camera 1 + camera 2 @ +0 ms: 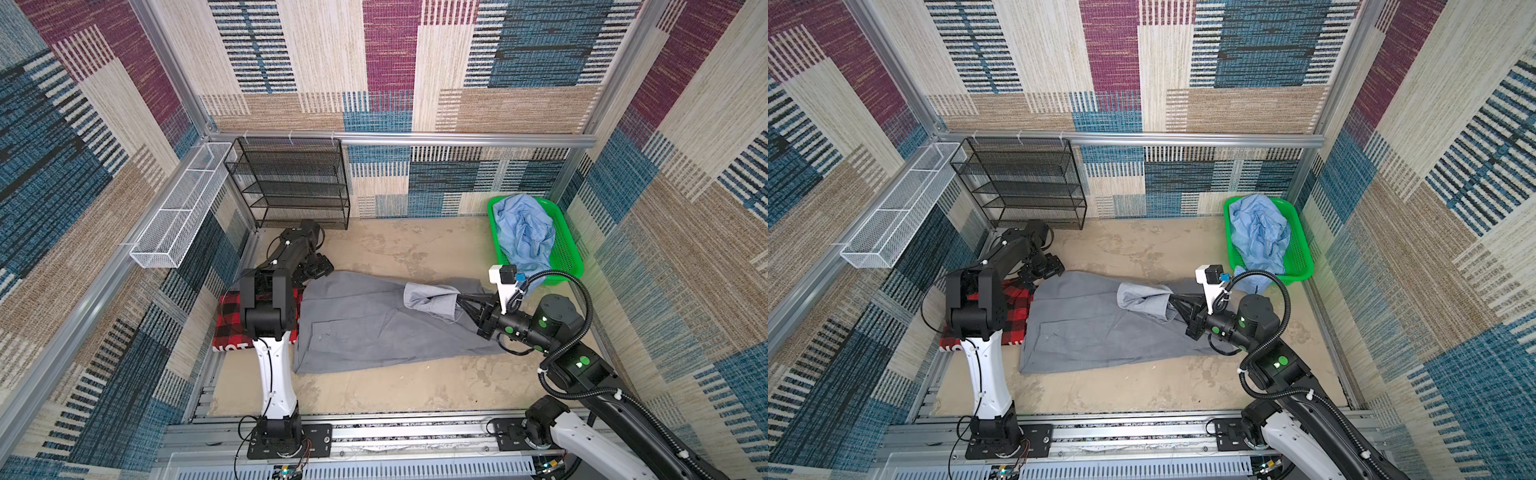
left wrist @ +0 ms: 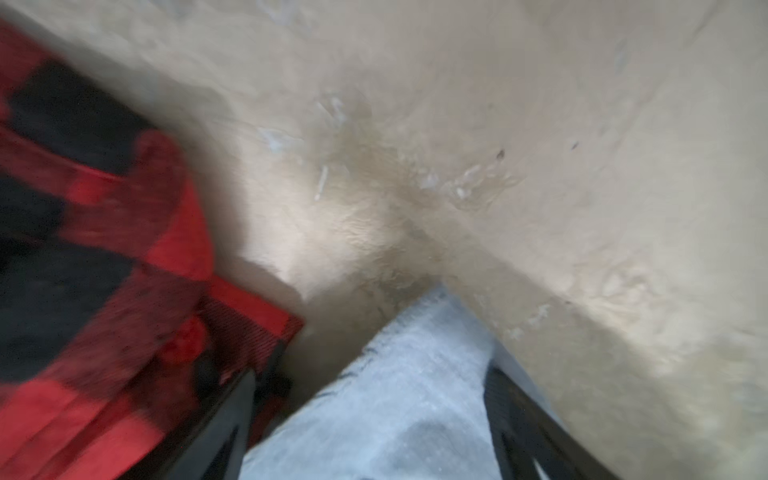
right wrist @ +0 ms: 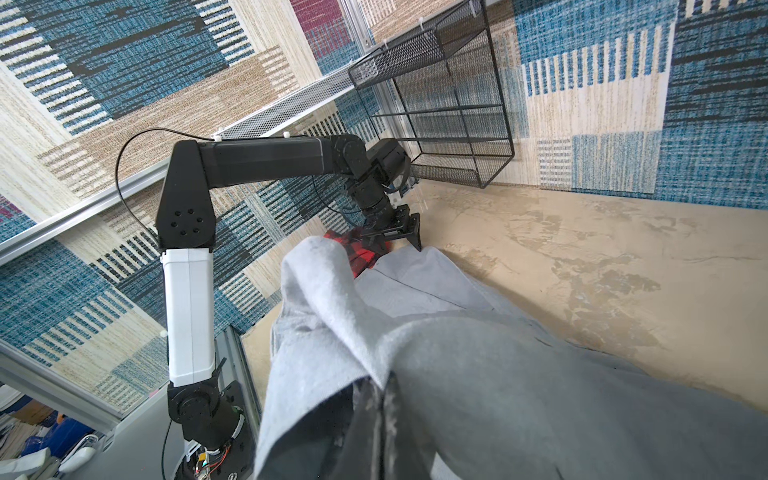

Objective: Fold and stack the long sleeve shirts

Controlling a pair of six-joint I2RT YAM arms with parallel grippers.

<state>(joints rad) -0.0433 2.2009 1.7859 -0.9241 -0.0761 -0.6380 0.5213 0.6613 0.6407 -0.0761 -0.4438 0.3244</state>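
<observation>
A plain grey shirt (image 1: 365, 324) (image 1: 1092, 328) lies spread across the middle of the table. My right gripper (image 1: 459, 300) (image 1: 1171, 300) (image 3: 380, 386) is shut on a lifted fold of it at its right end, and the cloth drapes over the jaws. At the shirt's far left corner my left gripper (image 1: 322, 270) (image 1: 1050, 270) (image 2: 370, 374) is open and low, with the grey corner (image 2: 395, 415) lying between its fingers (image 2: 232, 415). The red-and-black plaid shirt (image 1: 226, 328) (image 1: 1017, 299) (image 2: 104, 270) lies folded beside it, partly hidden by the left arm. A crumpled light blue shirt (image 1: 525, 232) (image 1: 1260, 232) fills the basket.
The green mesh basket (image 1: 569, 249) (image 1: 1302, 253) stands at the back right. A black wire shelf (image 1: 291, 183) (image 3: 449, 104) stands at the back left, with a white mesh tray (image 1: 178, 212) on the left wall. An aluminium rail (image 1: 415, 428) runs along the front.
</observation>
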